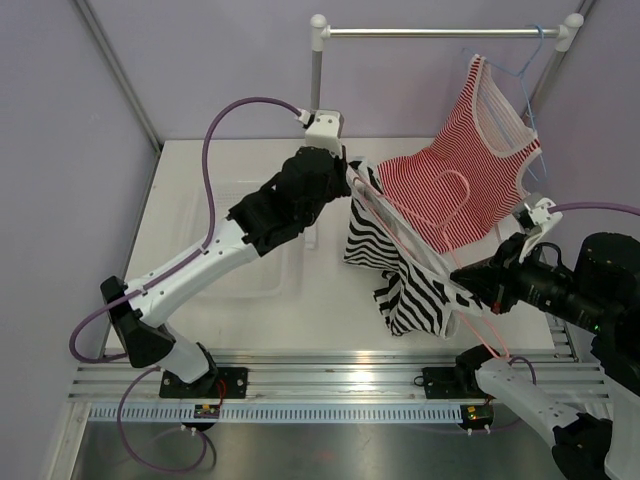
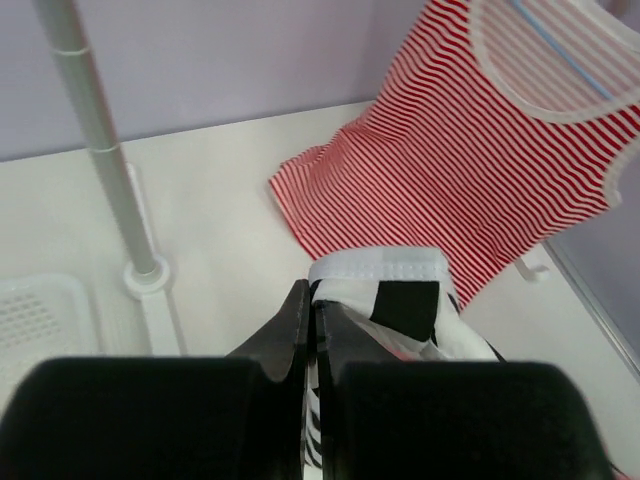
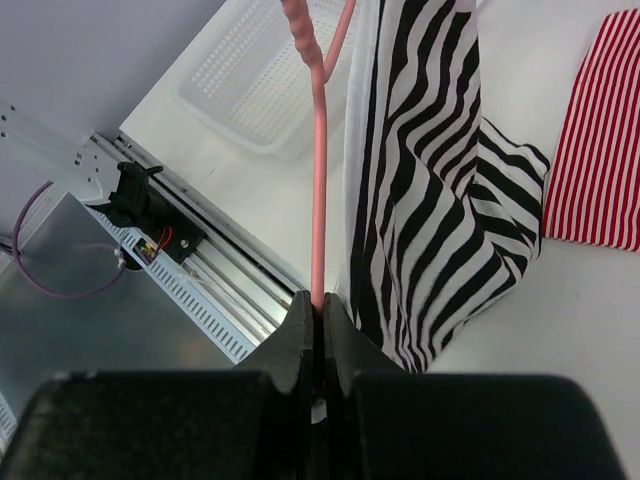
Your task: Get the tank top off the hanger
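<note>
Jaws of the left gripper [image 2: 310, 325] are clenched on the white strap of the black-and-white tank top [image 1: 412, 300]. Jaws of the right gripper [image 3: 318, 312] grasp the pink hanger [image 3: 318, 200] by its wire. The garment droops between them, just in front of the red-and-white tank top [image 1: 470, 180].

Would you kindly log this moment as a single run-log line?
left gripper: shut on tank top | right gripper: shut on hanger | tank top: draped, not yet off hanger
</note>
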Available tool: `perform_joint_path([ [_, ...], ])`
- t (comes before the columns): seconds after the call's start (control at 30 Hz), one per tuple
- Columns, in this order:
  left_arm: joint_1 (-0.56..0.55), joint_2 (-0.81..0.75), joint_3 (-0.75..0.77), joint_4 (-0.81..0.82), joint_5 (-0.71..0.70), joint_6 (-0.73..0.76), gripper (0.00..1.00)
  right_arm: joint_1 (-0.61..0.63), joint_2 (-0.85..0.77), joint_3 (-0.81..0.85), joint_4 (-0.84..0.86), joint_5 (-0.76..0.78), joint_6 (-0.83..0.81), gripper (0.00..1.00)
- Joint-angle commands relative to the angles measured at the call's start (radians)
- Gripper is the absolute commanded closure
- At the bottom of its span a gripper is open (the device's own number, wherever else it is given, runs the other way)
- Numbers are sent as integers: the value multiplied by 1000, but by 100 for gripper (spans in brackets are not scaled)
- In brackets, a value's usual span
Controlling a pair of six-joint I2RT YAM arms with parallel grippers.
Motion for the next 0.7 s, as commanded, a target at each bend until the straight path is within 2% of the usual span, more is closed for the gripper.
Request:
perform_joint_path([
  [0.0, 74, -55, 48, -40, -91, -77, 100, 35, -44, 6, 3, -55, -63, 100],
  [0.13, 104, -78, 18, -17, 16, -71, 100, 45, -60, 14, 32, -67, -79, 100],
  [0.17, 104, -98, -28, 9, 108, -53, 100, 45, -64, 3, 69, -56, -77, 100],
  [0.23, 104, -132, -94, 121, 220, -51, 100, 45, -89, -26, 130, -10, -60, 100],
  [0.27, 104, -172, -182, 165, 325, -65, 100, 45, -104, -63, 209, 19, -48, 100],
  [0.33, 104, -206, -266, 280, 404, -93, 100, 46, -142, -113, 306, 82, -11, 100],
  [0.43, 95, -253, -359, 330, 486, -140, 100, 46, -251, -271, 593, 106, 64, 100],
  [0.47, 87, -262, -378, 331, 515, -143, 100, 45, -301, -377, 764, 102, 85, 100],
  [0.5, 64, -272, -398, 354, 518, -139, 100, 46, -319, -425, 846, 91, 102, 100],
  [0.57, 41, -296, -435, 350, 576, -123, 100, 45, -323, -538, 1065, 74, 165, 100],
  [0.63, 25, -318, -477, 341, 639, -119, 100, 45, -296, -587, 1188, 45, 213, 100],
  [0.67, 22, -325, -496, 342, 705, -107, 100, 46, -261, -629, 1307, 37, 230, 100],
])
